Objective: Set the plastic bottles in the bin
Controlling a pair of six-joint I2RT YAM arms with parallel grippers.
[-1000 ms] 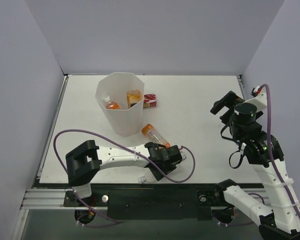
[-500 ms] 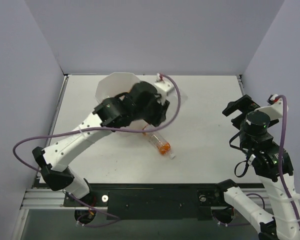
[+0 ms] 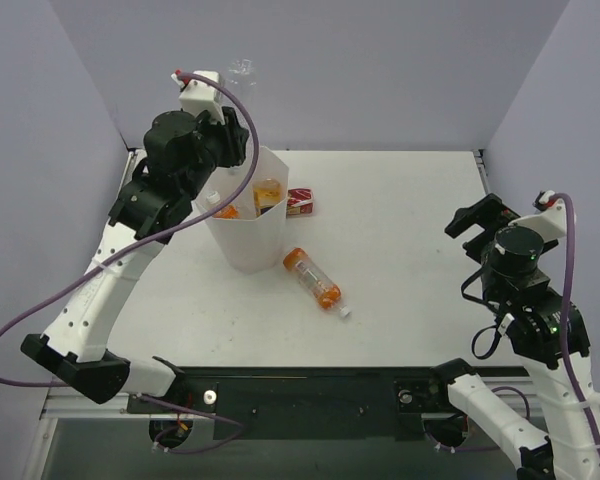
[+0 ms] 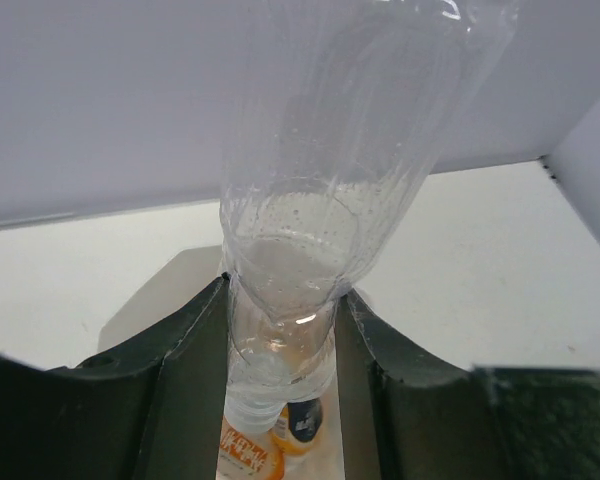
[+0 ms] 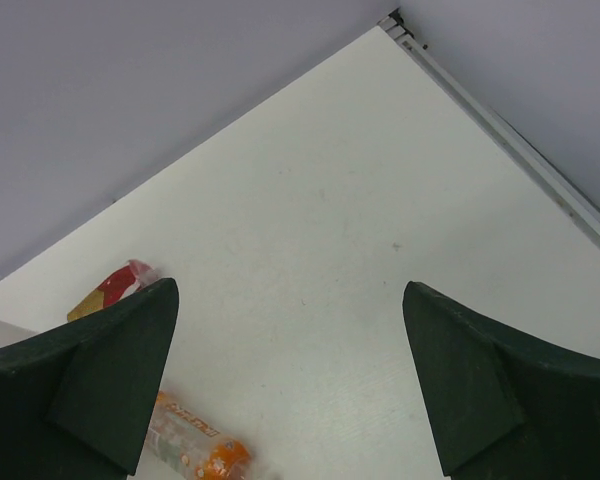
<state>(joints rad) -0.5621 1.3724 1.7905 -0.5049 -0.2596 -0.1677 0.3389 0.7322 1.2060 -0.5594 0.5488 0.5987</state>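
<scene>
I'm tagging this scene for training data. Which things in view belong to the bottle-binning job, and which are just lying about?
Belongs to the job:
clear bottle, held by the left end effector over the bin
orange-filled bottle lying on the table
capped orange bottle and dark-labelled bottle inside the bin

Just lying about:
red box beside the bin

The counter [image 3: 410,230] is viewed from high above its near edge. The left wrist camera is held close over the bin [image 4: 155,295], facing obliquely down. The right wrist camera is aimed across the counter; a bottle [image 5: 195,445] and, seemingly, a red box [image 5: 115,285] are shared overhead.
</scene>
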